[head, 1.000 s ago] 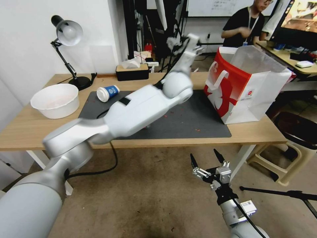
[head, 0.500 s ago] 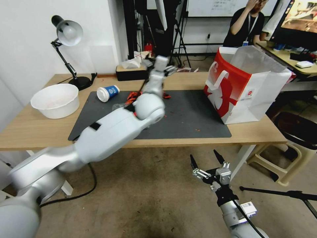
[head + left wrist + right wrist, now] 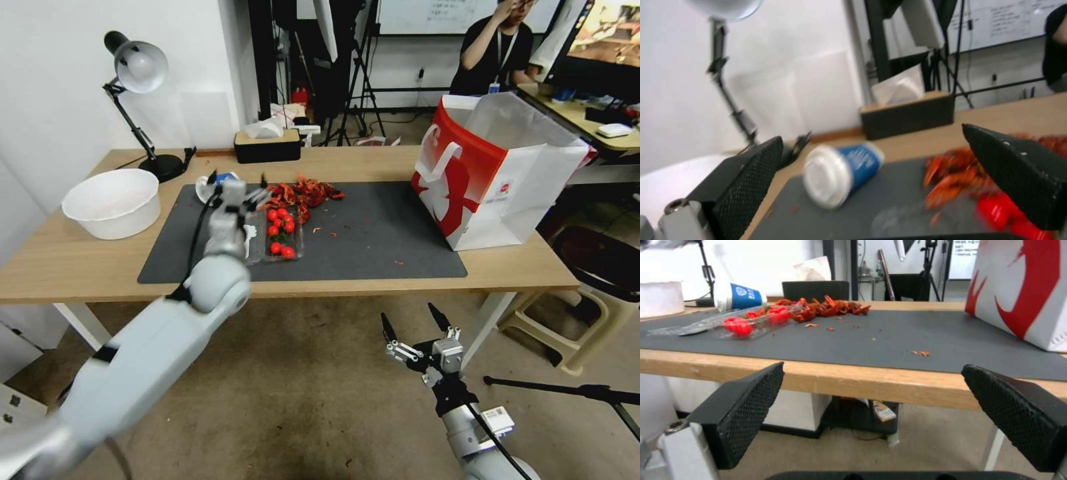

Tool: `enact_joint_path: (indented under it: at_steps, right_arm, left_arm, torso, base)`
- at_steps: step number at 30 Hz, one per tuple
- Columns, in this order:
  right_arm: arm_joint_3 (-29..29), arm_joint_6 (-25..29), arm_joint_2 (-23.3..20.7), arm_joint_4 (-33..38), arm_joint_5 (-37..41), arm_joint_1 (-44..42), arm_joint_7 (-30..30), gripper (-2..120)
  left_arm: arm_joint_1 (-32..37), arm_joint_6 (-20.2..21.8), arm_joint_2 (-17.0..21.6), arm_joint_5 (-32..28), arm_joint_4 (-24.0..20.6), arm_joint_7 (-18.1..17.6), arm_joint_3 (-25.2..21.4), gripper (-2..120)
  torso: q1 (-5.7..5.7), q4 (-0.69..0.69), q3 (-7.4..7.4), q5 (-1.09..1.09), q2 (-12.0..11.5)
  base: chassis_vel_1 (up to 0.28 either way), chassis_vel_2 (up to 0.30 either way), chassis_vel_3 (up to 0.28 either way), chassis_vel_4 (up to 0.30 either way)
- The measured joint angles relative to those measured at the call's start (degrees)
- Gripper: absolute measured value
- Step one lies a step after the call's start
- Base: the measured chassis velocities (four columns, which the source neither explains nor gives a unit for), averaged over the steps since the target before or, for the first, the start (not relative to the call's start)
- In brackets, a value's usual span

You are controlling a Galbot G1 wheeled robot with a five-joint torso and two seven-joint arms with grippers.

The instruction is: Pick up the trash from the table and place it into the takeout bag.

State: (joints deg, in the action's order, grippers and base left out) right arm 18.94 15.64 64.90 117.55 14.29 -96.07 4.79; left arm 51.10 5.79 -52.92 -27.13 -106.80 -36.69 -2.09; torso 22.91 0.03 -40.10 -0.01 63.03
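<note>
Your left tool hangs over the far-left part of the dark grey rectangular mat on the light-wood counter, its fingers spread wide and holding nothing. The blue-and-white paper cup with a white lid lies on its side on that mat's far-left corner, just beyond the tool; the wrist view frames it between the two black fingers. Its long axis runs roughly across the mat, lid end toward the white round bowl off the mat's left edge, blue base toward the heap of red shell scraps. Judged from this, the cup is the nearest piece and the left arm is far the closer one.

Beside the cup sits a clear plastic tray of red cherry tomatoes, near the mat's middle. The white-and-red paper carrier bag stands on the mat's right end, well apart from the cup.

Your right tool waits below the counter's front edge, released and empty.
</note>
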Motion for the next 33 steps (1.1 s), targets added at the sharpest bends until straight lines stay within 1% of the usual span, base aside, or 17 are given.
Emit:
enact_joint_path:
  at_steps: [2,4,5,6,8,10,11,13,14,16,17,19,25,26,33]
  right_arm:
    - [-0.04,-0.05,-0.35,0.17,0.15,-0.1,0.0,100]
    - [-0.04,-0.06,-0.44,0.2,0.19,-0.14,0.0,100]
    - [-0.03,-0.08,-0.7,0.28,0.34,-0.21,0.0,100]
    - [-0.03,-0.08,-0.7,0.28,0.34,-0.21,0.0,100]
    - [0.01,-0.08,-0.83,0.41,0.43,-0.26,0.02,100]
    - [0.15,-0.07,-0.9,0.59,0.53,-0.35,0.02,100]
    - [0.15,-0.07,-0.9,0.59,0.53,-0.35,0.02,100]
    - [0.68,0.04,-0.76,1.05,0.61,-0.77,0.07,100]
    - [0.83,0.1,-0.62,1.22,0.63,-0.96,0.12,100]
    - [0.9,0.14,-0.53,1.31,0.64,-1.04,0.13,100]
    - [0.9,0.14,-0.53,1.31,0.64,-1.04,0.13,100]
    - [0.91,0.7,-0.27,1.48,1.03,-1.04,0.13,100]
    - [0.9,1.51,-0.1,1.48,1.81,-0.87,-0.08,100]
    - [0.9,1.76,-0.07,1.43,2.09,-0.78,-0.19,100]
    - [0.88,1.97,-0.09,1.07,2.41,-0.44,-0.28,100]
  left_arm:
    - [4.42,-1.08,0.94,0.76,-1.86,0.7,-3.12,100]
    - [5.46,-1.29,1.15,0.88,-2.38,0.82,-3.74,100]
    - [8.06,-1.5,1.48,1.01,-3.87,0.98,-5.38,100]
    - [8.06,-1.5,1.48,1.01,-3.87,0.98,-5.38,100]
    - [11.3,-1.78,1.59,1.12,-5.72,0.92,-7.19,100]
    - [15.07,-1.78,1.76,1.29,-7.75,1.01,-8.68,100]
    - [15.07,-1.78,1.76,1.29,-7.75,1.01,-8.68,100]
    - [18.25,-2.5,1.71,2.36,-9.1,1.27,-9.96,100]
    - [19.08,-2.85,1.52,2.71,-9.3,1.39,-10.5,100]
    - [19.65,-3.04,1.37,2.87,-9.43,1.45,-10.9,100]
    - [19.65,-3.04,1.37,2.87,-9.43,1.45,-10.9,100]
    - [23.66,-4.2,0.02,3.32,-9.84,2.66,-13.98,100]
    - [26.86,-5.92,-1.3,3.36,-9.85,4.44,-16.58,100]
    - [27.99,-6.41,-1.78,3.35,-9.85,5.22,-17.51,100]
    - [29.36,-7.62,-3.16,3.72,-9.54,6.35,-18.12,100]
  torso:
    - [0.0,-0.02,0.0,0.02,0.0]
    - [0.0,-0.03,0.0,0.01,0.0]
    - [0.0,-0.04,0.0,0.0,0.0]
    - [0.0,-0.04,0.0,0.0,0.0]
    - [0.0,-0.06,0.0,0.03,0.0]
    - [0.0,-0.02,0.0,0.0,0.0]
    - [0.0,-0.02,0.0,0.0,0.0]
    - [0.0,-0.01,0.0,0.02,0.0]
    - [0.0,-0.05,0.0,0.0,0.0]
    - [0.0,-0.08,0.0,0.01,0.0]
    - [0.0,-0.08,0.0,0.01,0.0]
    - [0.0,-0.02,0.0,0.02,0.0]
    - [0.01,-0.04,0.0,0.02,0.0]
    - [0.01,-0.03,0.0,0.01,0.0]
    - [0.01,-0.03,0.0,0.02,0.0]
  base:
    - [0.0,0.0,0.0,0.0]
    - [0.0,0.0,0.0,0.0]
    - [0.0,0.0,0.0,0.0]
    - [0.0,0.0,0.0,0.0]
    - [0.0,0.0,0.0,0.0]
    - [0.0,0.0,0.0,0.0]
    - [0.0,0.0,0.0,0.0]
    - [0.0,0.0,0.0,0.0]
    - [0.0,0.0,0.0,0.0]
    - [0.0,0.0,0.0,0.0]
    - [0.0,0.0,0.0,0.0]
    - [0.0,0.0,0.0,0.0]
    - [0.0,0.0,0.0,0.0]
    - [0.0,0.0,0.0,0.0]
    - [0.0,0.0,0.0,0.0]
